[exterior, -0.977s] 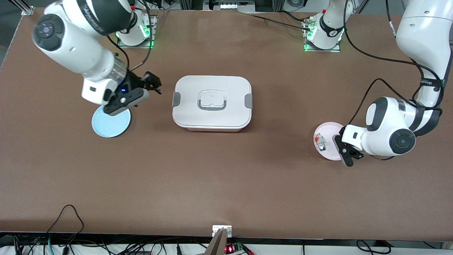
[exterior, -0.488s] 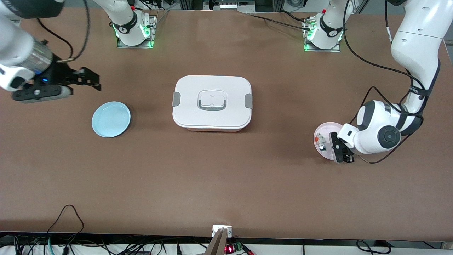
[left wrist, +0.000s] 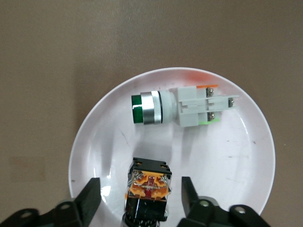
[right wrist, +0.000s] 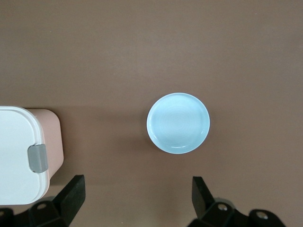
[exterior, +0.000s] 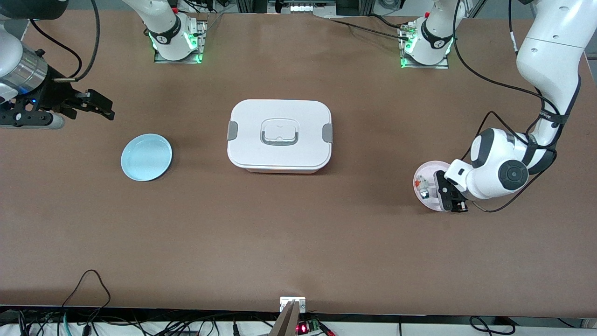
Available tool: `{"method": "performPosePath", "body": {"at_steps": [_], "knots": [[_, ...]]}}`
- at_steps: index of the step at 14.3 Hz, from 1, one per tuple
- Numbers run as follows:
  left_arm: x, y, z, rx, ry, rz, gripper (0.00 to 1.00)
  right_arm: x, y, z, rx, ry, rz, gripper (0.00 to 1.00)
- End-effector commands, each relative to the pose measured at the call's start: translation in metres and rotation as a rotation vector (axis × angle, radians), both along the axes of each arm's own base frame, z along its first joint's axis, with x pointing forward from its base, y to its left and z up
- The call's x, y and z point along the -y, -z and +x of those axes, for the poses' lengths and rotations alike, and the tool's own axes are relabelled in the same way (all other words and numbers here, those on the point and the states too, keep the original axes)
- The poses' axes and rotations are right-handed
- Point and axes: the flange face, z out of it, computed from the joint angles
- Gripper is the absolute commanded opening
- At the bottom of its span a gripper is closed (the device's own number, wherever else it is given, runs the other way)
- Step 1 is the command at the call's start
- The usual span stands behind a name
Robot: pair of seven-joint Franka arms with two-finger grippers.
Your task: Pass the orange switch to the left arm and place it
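The orange switch (left wrist: 147,188), a black body with an orange block end, lies on a small white plate (left wrist: 236,156) beside a green-faced switch (left wrist: 182,108). My left gripper (left wrist: 140,201) is open and low over this plate, one finger (left wrist: 90,198) on each side of the orange switch without touching it. In the front view the left gripper (exterior: 448,198) covers the plate's (exterior: 425,169) edge at the left arm's end of the table. My right gripper (exterior: 95,105) is open and empty, up in the air near the right arm's end. The white box (exterior: 280,135) stands mid-table.
A light blue plate (exterior: 146,157) lies between the box and the right arm's end; it also shows in the right wrist view (right wrist: 178,123), with the box's corner and grey latch (right wrist: 37,158) beside it. Cables hang along the table's front edge.
My right gripper has swung from over the blue plate out toward the right arm's end of the table. My left gripper has shifted slightly over the white plate.
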Motion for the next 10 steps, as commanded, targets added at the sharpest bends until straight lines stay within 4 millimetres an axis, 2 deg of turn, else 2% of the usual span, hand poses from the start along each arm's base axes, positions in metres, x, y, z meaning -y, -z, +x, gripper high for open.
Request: {"method": "performPosePath", "body": {"at_steps": [1,4,6,7,10], "knots": [[0.007,-0.064,-0.002,-0.002,0.013,0.04,1.0,0.001,-0.01,-0.007,0.014,0.022,-0.031,1.0],[0.001,-0.123,0.006,-0.097,-0.154,0.02,1.0,-0.001,-0.031,0.0,0.065,0.02,-0.016,1.0],[-0.01,-0.164,0.012,-0.163,-0.326,0.048,1.0,0.0,-0.037,0.001,0.08,0.01,-0.013,1.0],[-0.013,-0.186,0.012,-0.199,-0.419,0.079,1.0,0.001,-0.032,0.002,0.066,0.014,-0.015,1.0],[0.003,-0.25,0.007,-0.262,-0.636,0.153,1.0,0.001,-0.032,0.004,0.072,0.015,-0.011,1.0]]}}
